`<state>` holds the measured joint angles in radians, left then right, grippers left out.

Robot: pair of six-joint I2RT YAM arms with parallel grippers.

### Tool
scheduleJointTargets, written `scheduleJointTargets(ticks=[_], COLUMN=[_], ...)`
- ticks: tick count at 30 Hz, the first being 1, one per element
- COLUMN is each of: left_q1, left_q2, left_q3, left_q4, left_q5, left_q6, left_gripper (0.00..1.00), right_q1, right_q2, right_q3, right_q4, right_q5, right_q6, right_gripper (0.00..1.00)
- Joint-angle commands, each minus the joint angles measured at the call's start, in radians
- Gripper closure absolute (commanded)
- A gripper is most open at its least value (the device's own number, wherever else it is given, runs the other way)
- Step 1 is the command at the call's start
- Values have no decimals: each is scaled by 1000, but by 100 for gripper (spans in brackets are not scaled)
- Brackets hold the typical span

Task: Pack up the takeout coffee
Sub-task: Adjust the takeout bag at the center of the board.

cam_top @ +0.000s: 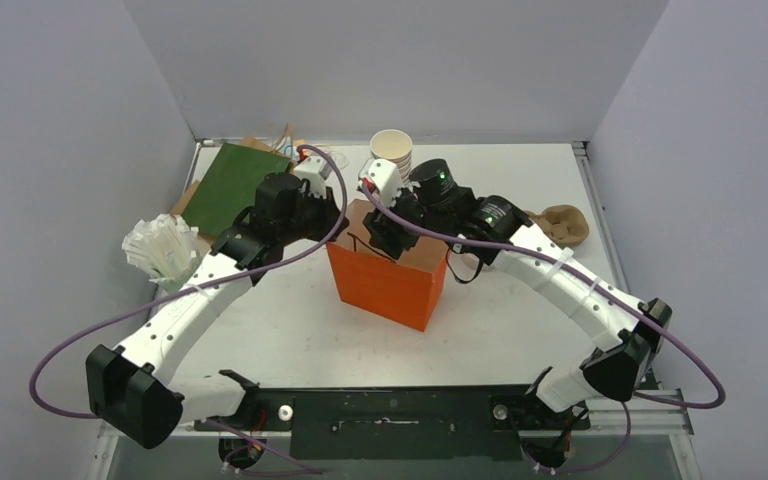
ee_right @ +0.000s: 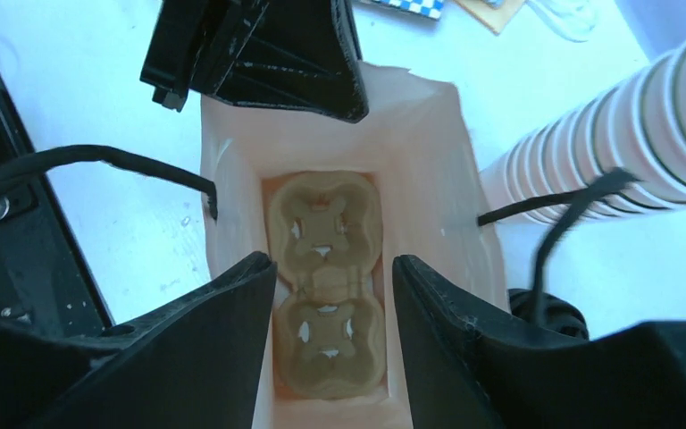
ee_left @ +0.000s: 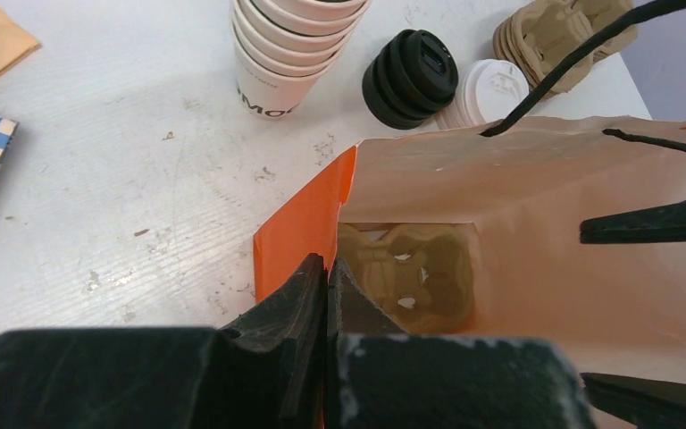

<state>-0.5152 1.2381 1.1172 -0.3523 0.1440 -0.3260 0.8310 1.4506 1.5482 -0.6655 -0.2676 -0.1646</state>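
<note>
I can see no capped coffee anywhere, so I cannot tell which way it lies from either arm or which arm is nearer to it. What is ready is the place for it. The orange bag [cam_top: 385,285] stands open in the middle of the table [cam_top: 290,320]. A pulp carrier [ee_right: 326,223] lies flat on the bag's floor with both sockets empty, its long axis running along the bag's length from under the right jaws toward the left jaws. The right jaws hang apart just over the mouth with nothing between them, one on either side of the carrier's nearer socket. The left jaws are together at the opposite end and seem to pinch the rim near a corner, which I take to be holding the mouth open. That leaves the right arm [cam_top: 570,280] free, so I judge a cup would come in by it, straight down into a socket. Beyond the bag, away from the arm bases, stands a stack of lidless cups [cam_top: 392,150], and to the bag's right are black lids [ee_left: 411,76], white lids [ee_left: 491,89] and spare carriers [ee_left: 563,36], none touching the bag. The black cord handles [ee_right: 116,161] are in the way: they spring off both long rims, and in the left wrist view one crosses above the mouth.
</note>
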Motion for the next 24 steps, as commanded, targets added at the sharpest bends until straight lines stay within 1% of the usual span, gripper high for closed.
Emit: scheduleJointTargets(ticks=[1,3,6,8,15,17,19,21,23,24], left_q1=[32,55,98,123,212,242,269,295,323,336], left_q2=[-52,-62,-83,-99,-139,-141,-142,-147,-146,-144], left_q3=[32,34,36,36,30,34,38,38,33,32], left_q4=[-23,-43,-70,-90,-160,-176,-183,-179,-156,-141], left_q5=[-6,-6,-4,-3,-15,-20,-45,-85,-106,-120], left_q6=[33,45,68,86,123,121,116,111,106,102], left_gripper=[100,100,100,100,100,100,100,100,100,100], right_q1=[-4,-5,-11,-25,-57,-66,-77,-95,-129,-155], right_q2=[56,53,25,17,52,60,68,87,125,155], right_q3=[71,91,101,118,226,237,243,262,308,340], right_q4=[-76,-60,12,53,102,121,154,175,150,120], right_q5=[-90,-88,-62,-58,-89,-77,-4,119,269,326], right_q6=[-35,-28,14,49,96,112,156,240,361,425], right_gripper=[46,41,32,28,27,26,22,17,17,21])
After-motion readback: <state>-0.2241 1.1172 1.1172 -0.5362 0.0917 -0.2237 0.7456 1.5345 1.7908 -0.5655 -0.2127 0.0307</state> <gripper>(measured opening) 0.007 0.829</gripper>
